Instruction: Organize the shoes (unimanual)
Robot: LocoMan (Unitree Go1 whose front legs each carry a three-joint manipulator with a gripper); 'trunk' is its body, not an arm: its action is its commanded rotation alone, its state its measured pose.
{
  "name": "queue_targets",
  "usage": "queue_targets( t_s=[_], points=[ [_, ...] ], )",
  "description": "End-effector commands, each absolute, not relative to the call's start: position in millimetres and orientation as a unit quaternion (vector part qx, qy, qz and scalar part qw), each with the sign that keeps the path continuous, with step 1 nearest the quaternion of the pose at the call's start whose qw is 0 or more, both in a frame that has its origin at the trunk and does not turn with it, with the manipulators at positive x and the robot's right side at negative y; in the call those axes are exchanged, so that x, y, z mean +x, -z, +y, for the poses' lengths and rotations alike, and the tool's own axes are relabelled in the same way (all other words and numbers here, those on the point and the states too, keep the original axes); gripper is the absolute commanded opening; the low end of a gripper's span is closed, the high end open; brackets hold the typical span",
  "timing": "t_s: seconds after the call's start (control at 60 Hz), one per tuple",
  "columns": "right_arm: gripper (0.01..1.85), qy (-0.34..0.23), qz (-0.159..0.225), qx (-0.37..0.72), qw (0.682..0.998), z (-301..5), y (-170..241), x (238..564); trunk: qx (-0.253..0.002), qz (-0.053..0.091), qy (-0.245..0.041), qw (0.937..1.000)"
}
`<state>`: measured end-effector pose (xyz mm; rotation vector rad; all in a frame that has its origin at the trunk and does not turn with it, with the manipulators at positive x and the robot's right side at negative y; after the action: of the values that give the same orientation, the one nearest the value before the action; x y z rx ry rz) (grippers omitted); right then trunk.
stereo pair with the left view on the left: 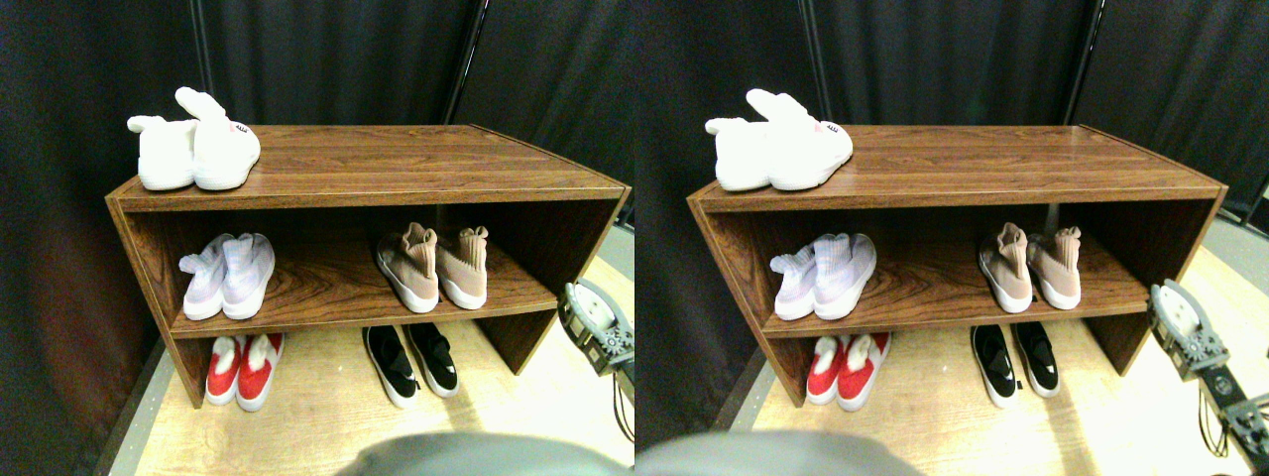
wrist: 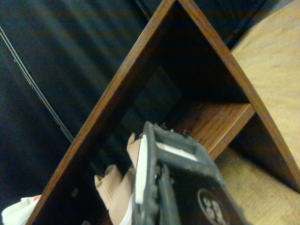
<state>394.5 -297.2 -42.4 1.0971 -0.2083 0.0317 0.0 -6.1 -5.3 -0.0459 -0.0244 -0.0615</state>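
The tan knit sneakers (stereo pair with the left view on the left: 434, 266) stand side by side on the right of the middle shelf, heels toward me. In the wrist view the tan sneakers (wrist: 112, 190) show partly behind the dark jaw frame. The black slip-ons (stereo pair with the left view on the left: 410, 362) sit as a pair on the floor under the shelf, right of centre. My right gripper (stereo pair with the left view on the left: 593, 322) hovers just outside the shelf unit's right side panel, at about middle-shelf height, apart from both pairs and with nothing in it.
The wooden shelf unit (stereo pair with the left view on the left: 397, 164) stands before dark curtains. White bunny-ear slippers (stereo pair with the left view on the left: 195, 144) sit on its top left, lavender knit sneakers (stereo pair with the left view on the left: 228, 276) on the middle shelf's left, and red-and-white shoes (stereo pair with the left view on the left: 244, 369) on the floor below them. Light wood floor (stereo pair with the left view on the left: 327, 416) lies in front.
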Motion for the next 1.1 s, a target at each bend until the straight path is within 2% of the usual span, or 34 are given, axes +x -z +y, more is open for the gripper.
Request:
queue_targets(
  t_s=[0.017,0.083,0.25,0.317,0.467,0.567,0.767,1.1],
  points=[
    [0.06,-0.042,-0.117,0.511,0.851,-303,34,408,-0.036,-0.018,0.033,0.9987],
    [0.06,-0.029,-0.121,0.502,0.856,-306,32,420,-0.036,-0.018,0.033,0.9987],
    [0.06,-0.012,-0.105,0.5,0.86,-312,31,445,-0.038,-0.018,0.029,0.9987],
    [0.06,0.014,-0.095,0.534,0.84,-312,36,462,-0.038,-0.018,0.029,0.9987],
    [0.06,0.045,-0.082,0.53,0.843,-316,52,489,-0.041,-0.016,0.024,0.9988],
    [0.06,0.068,-0.077,0.553,0.827,-320,64,501,-0.041,-0.014,0.022,0.9988],
    [0.06,0.116,-0.065,0.562,0.816,-323,85,512,-0.04,-0.014,0.02,0.9989],
    [0.06,0.087,-0.022,0.579,0.81,-298,100,515,-0.053,-0.006,0.003,0.9986]
  ],
)
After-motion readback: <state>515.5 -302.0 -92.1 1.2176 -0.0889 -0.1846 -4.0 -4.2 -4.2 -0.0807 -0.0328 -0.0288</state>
